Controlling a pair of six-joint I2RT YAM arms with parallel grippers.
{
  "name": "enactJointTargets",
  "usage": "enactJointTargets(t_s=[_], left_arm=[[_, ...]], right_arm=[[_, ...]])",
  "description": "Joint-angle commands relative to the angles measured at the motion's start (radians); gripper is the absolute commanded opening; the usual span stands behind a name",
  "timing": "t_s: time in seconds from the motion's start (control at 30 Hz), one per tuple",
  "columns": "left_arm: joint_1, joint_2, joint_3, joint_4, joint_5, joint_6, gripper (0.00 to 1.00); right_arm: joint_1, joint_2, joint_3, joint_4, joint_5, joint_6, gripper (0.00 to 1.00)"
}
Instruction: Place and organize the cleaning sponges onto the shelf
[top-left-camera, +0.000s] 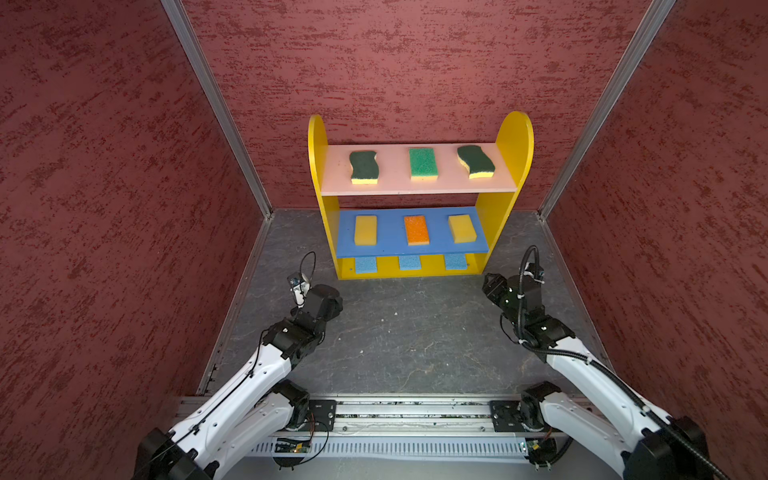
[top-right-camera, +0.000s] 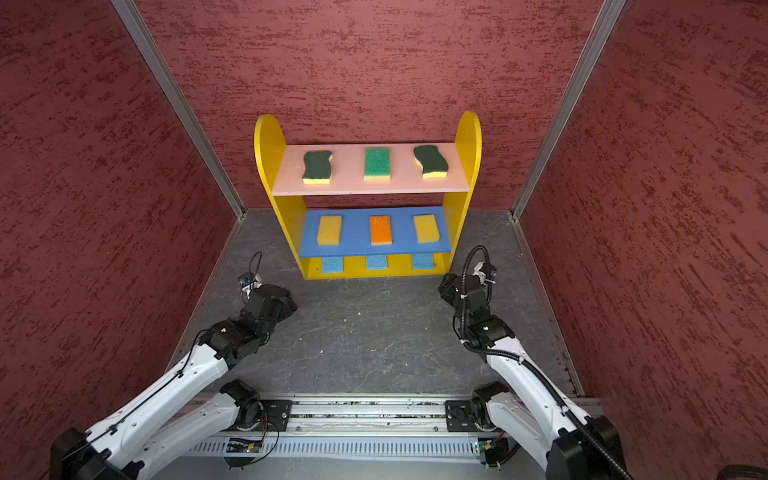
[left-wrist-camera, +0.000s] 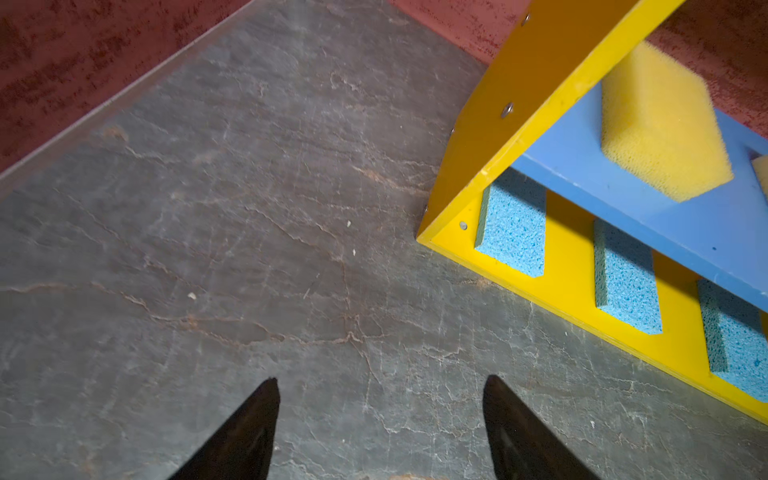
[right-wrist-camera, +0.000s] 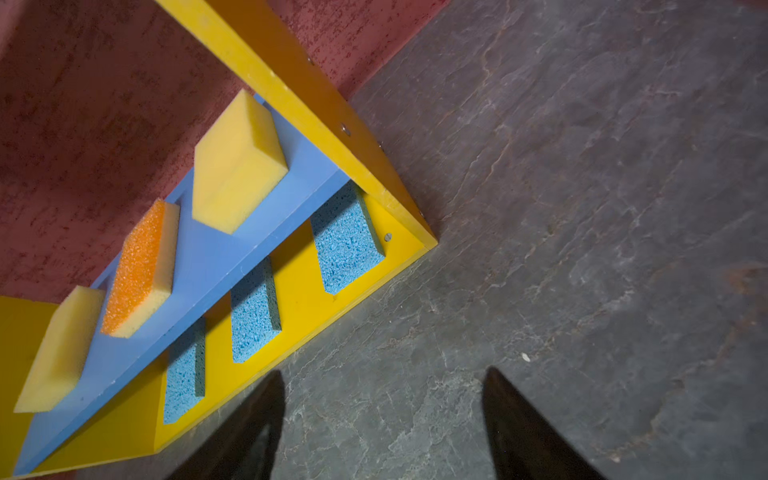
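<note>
The shelf (top-left-camera: 513, 141) stands against the back wall. Its pink top board holds two dark-green wavy sponges (top-left-camera: 363, 166) (top-left-camera: 476, 161) with a bright green one (top-left-camera: 422, 163) between them. On the blue middle board an orange sponge (top-left-camera: 417, 230) lies between two yellow ones (top-left-camera: 365, 230) (top-left-camera: 462, 228). Three blue sponges (top-left-camera: 409, 262) lie on the yellow bottom board. My left gripper (left-wrist-camera: 380, 380) hovers open and empty over the floor off the shelf's front left corner. My right gripper (right-wrist-camera: 384, 374) is open and empty off the front right corner.
Dark stone-patterned floor (top-left-camera: 395, 332) stretches between the arms and the shelf. Red textured walls (top-left-camera: 104, 208) close in on the left, right and back. A metal rail (top-left-camera: 407, 411) carrying both arm bases runs along the front edge.
</note>
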Motion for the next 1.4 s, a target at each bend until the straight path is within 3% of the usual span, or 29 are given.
enactJointTargets(t_s=[0.0, 0.2, 0.47, 0.63, 0.8, 0.97, 1.17, 1.37], left_arm=[[0.081, -0.009, 0.052, -0.024, 0.06, 0.164, 0.99], [0.237, 0.032, 0.094, -0.014, 0.096, 0.198, 0.99], [0.363, 0.007, -0.009, 0.268, 0.008, 0.299, 0.99], [0.401, 0.044, -0.089, 0.439, -0.047, 0.379, 0.99], [0.458, 0.121, -0.163, 0.584, -0.009, 0.396, 1.0], [0.47, 0.225, -0.256, 0.879, 0.09, 0.509, 0.99], [0.472, 0.38, -0.253, 1.069, 0.177, 0.55, 0.99], [0.47, 0.526, -0.242, 1.257, 0.287, 0.577, 0.99]], right_arm=[[-0.039, 0.001, 0.059, -0.026, 0.036, -0.131, 0.85], [-0.159, 0.028, 0.116, 0.028, 0.011, -0.202, 0.89], [-0.404, 0.099, 0.101, 0.14, -0.109, -0.239, 0.92], [-0.502, 0.13, 0.037, 0.235, -0.115, -0.247, 0.95], [-0.53, 0.159, -0.066, 0.393, -0.057, -0.28, 0.97], [-0.53, 0.267, -0.099, 0.531, -0.035, -0.359, 0.98], [-0.531, 0.334, -0.247, 0.91, -0.034, -0.421, 0.99], [-0.531, 0.422, -0.26, 1.035, -0.049, -0.475, 0.99]])
